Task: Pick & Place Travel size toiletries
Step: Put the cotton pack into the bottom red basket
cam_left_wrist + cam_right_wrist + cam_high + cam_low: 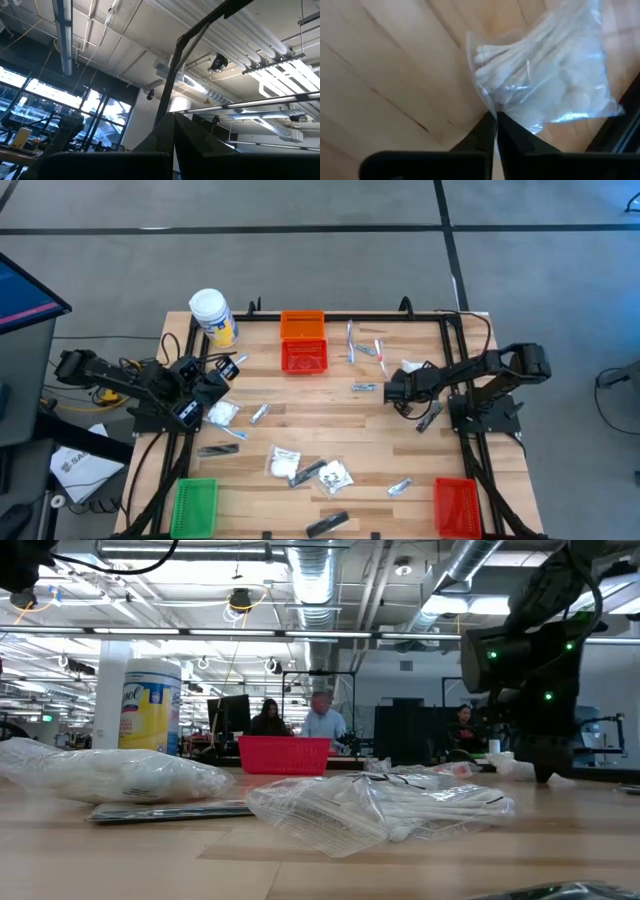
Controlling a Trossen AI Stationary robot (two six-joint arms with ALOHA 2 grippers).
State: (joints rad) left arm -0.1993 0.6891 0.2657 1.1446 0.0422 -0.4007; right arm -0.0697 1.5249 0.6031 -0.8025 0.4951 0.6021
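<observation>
Some way from the red basket (304, 357) at the far edge of the surface (330, 440), on its right, the right end effector (496, 116) is seen with its two dark fingers pressed together on the edge of a clear packet of cotton swabs (540, 70), so only a thin fold of film is pinched. The grip is judged marginal: the plastic is slick and the swabs carry the weight away from the pinch, so the packet could slide out or swing and drop during the lift. A torn corner is also possible if the film is pulled sharply. The packet is not yet clear of the wood. The remaining travel size toiletries are scattered across the surface: a white packet (284, 462), a foil sachet (400, 486), and a dark tube (327, 524) nearer the front edge; any of them could be brushed aside by a low carrying path. The left end effector (203, 392) waits closed and empty to the left of the red basket, near the white jar (213, 316), where no interference is expected.
</observation>
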